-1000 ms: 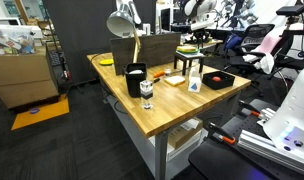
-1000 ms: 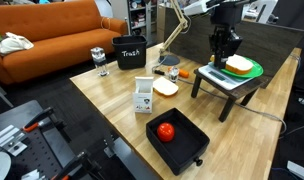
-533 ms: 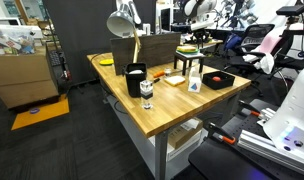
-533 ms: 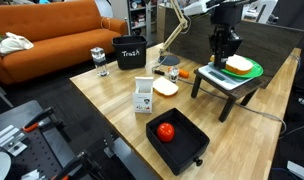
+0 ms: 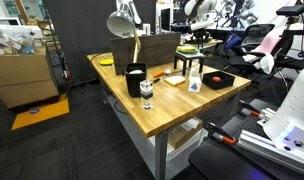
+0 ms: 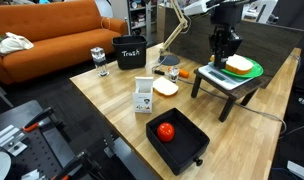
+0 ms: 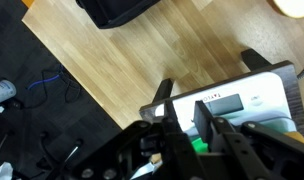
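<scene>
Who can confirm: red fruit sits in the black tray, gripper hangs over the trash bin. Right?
Wrong on one point. The gripper hangs over the small black stand that carries the green plate, as an exterior view shows. The red fruit does sit in the black tray.

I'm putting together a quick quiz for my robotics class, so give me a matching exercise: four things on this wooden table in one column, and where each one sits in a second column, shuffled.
Things
1. red round tomato-like object
2. green round plate
3. clear glass jar
4. small white carton box

Places
A. on the small black stand
B. at the table end toward the orange sofa, beside the black bin marked Trash
C. inside the black rectangular tray
D. mid-table, next to the slice of bread

Pairs: 1-C, 2-A, 3-B, 4-D
</scene>
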